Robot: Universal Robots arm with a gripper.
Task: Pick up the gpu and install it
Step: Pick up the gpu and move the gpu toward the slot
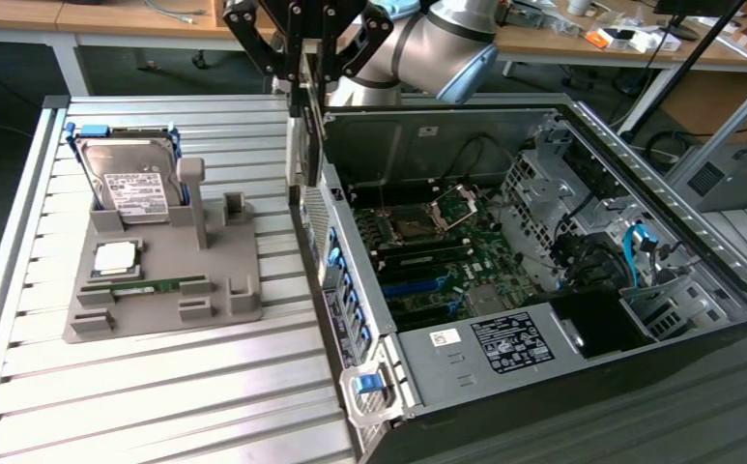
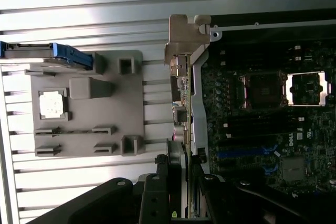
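A: While the gripper (image 1: 308, 75) hangs over the case (image 1: 476, 135), what's it got?

B: Fingers (image 2: 157, 192) are clamped partway closed on the gpu (image 1: 310, 135). Card hangs edge-down from them, right at the case wall on the exterior view's left, betw. the grey holder (image 1: 154, 309) and the motherboard (image 1: 425, 242). Can't tell if it touches the wall.

A: Wrist view add anything?

B: Yes. There the gpu (image 2: 184, 98) is seen edge-on w/ its silver bracket (image 2: 185, 38) at the end away from the gripper (image 2: 184, 174). Also the CPU socket (image 2: 262, 88) and blue slots (image 2: 247, 153).

A: And exterior?

B: The arm (image 1: 438, 39), a hard drive (image 1: 134, 184) standing in the holder, plus a CPU chip (image 1: 115, 256) lying flat and memory stick (image 1: 148, 287) standing on its long edge in it.
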